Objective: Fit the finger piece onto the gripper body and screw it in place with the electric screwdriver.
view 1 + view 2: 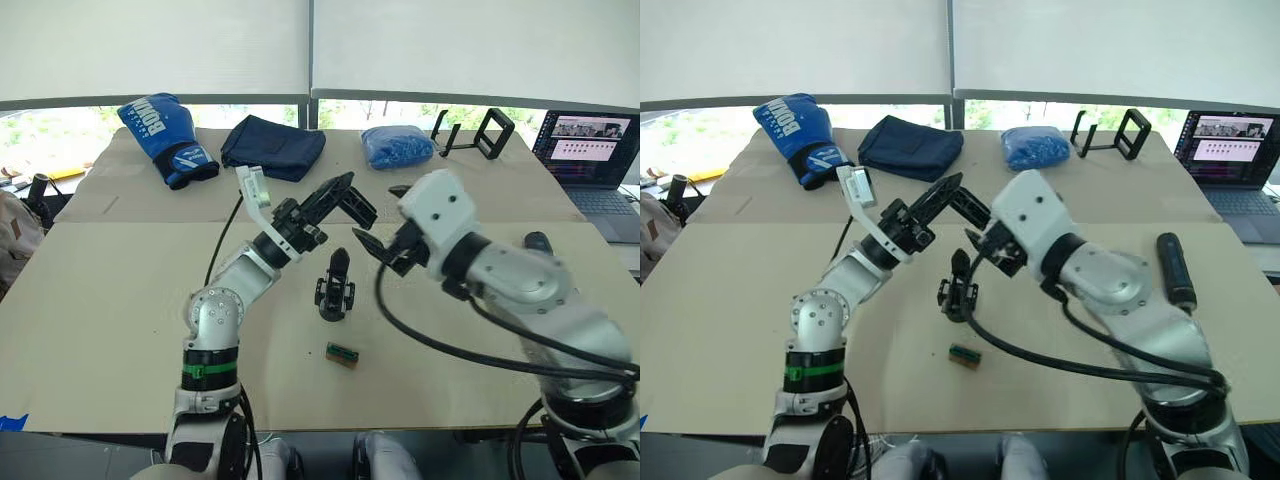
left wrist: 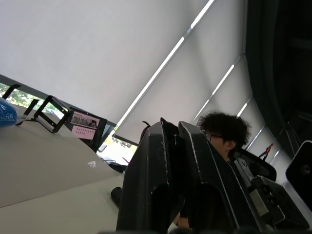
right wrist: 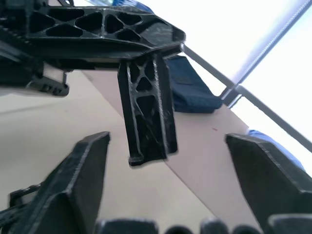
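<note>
My left gripper [image 1: 340,188] is raised above the table's middle, shut on the finger piece [image 3: 146,112], a black lattice-ribbed part that hangs down from its fingertips. My right gripper [image 1: 383,218] is open and faces it, one finger on either side of the piece's lower end without touching it. Below them the gripper body [image 1: 335,285] stands upright on the table, its pointed finger up. The electric screwdriver [image 1: 1175,268] lies on the table to the right, beyond my right arm.
A small green-and-brown block [image 1: 342,354] lies in front of the gripper body. Along the back edge are a blue boxing glove [image 1: 168,138], a navy cloth [image 1: 272,145], a blue bag [image 1: 396,146], a black frame stand [image 1: 480,132] and a laptop [image 1: 595,150]. A person [image 2: 224,134] sits behind.
</note>
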Available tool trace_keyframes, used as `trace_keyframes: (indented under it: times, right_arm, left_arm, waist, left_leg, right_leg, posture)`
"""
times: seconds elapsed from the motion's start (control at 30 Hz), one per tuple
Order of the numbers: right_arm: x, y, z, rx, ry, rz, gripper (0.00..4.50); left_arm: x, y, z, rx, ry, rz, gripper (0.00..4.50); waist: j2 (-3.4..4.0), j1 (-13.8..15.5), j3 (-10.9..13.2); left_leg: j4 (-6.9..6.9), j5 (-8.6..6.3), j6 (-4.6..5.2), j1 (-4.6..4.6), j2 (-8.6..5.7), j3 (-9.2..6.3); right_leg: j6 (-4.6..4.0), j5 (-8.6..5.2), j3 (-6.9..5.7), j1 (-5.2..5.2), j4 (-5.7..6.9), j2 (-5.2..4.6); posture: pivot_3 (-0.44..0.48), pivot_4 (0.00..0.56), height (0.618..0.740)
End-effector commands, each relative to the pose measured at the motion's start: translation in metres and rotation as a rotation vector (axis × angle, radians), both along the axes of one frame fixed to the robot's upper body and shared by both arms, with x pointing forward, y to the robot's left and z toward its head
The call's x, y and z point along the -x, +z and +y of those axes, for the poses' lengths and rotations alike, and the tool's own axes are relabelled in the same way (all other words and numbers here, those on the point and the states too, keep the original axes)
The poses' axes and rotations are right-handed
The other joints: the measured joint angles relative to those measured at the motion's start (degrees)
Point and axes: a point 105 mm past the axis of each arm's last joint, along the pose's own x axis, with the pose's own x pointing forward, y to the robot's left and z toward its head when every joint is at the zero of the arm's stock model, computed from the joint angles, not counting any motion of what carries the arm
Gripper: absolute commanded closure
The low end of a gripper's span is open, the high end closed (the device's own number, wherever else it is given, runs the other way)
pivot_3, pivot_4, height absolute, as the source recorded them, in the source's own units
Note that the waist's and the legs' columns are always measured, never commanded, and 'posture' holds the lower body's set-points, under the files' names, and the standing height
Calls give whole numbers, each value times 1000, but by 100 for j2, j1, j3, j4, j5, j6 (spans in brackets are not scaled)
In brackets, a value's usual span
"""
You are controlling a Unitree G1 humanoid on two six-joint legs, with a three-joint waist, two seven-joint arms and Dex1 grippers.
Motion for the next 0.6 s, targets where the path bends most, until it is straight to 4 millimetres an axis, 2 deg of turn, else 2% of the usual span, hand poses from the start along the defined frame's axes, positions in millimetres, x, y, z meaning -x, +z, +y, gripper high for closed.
trace_keyframes:
  times: [0.03, 0.1, 0.17, 0.27, 0.37, 0.43, 0.5, 0.6]
  right_arm:
    - [13, 8, -9, -71, 157, 126, 42]
    - [20, 3, -17, -128, 243, 316, 42]
    - [19, 5, -22, -152, 254, 399, 42]
    - [27, -1, -20, -180, 326, 641, 42]
    - [37, -10, -12, -166, 409, 781, 42]
    - [40, -10, 2, -192, 477, 806, 42]
    - [42, -13, 17, -210, 536, 845, 42]
    - [49, -22, 27, -192, 567, 895, 42]
  left_arm:
    - [-4, 12, 13, -75, -40, -102, 4500]
    - [-8, 13, 24, -157, -105, -105, 4500]
    - [-2, 15, 26, -218, -207, -110, 4500]
    - [23, 11, 24, -337, -450, -65, 4500]
    - [41, 7, 21, -385, -598, -30, 4500]
    - [51, 3, 17, -420, -666, -23, 4500]
    - [53, -1, 12, -450, -677, -35, 4500]
    - [52, -6, 8, -483, -679, -41, 4500]
  waist:
    - [0, -1, 0]
    - [0, -2, 1]
    - [0, -11, 1]
    - [1, -17, 1]
    - [1, 1, 1]
    - [1, -5, 1]
    - [1, -13, 1]
    - [2, -4, 2]
  left_leg:
    - [0, 0, 0, 2, 0, 1]
    - [-1, 0, -1, 3, 0, 1]
    - [-1, 1, -1, 1, 4, 0]
    - [-7, 1, -1, -2, 4, 2]
    - [-12, 0, -1, -1, 6, -3]
    - [-13, 0, -2, -2, 5, -4]
    - [-12, 0, -2, -2, 1, -1]
    - [-9, 2, -5, 1, 1, -1]
  right_leg:
    - [-1, 0, 0, 1, 0, 1]
    - [-3, 1, 0, 1, 1, 4]
    - [-9, 5, -2, -1, -2, 8]
    - [-12, 5, 0, -9, -2, 5]
    - [-14, 5, -3, -9, 2, 4]
    - [-15, 5, -3, -9, 3, 2]
    - [-15, 5, 2, -12, 6, -1]
    - [-17, 6, 4, -11, 17, -3]
  posture:
    - [0, 150, 740]
    - [0, 150, 740]
    - [0, 150, 740]
    - [0, 150, 740]
    - [0, 150, 740]
    - [0, 150, 740]
    - [0, 150, 740]
    - [0, 150, 740]
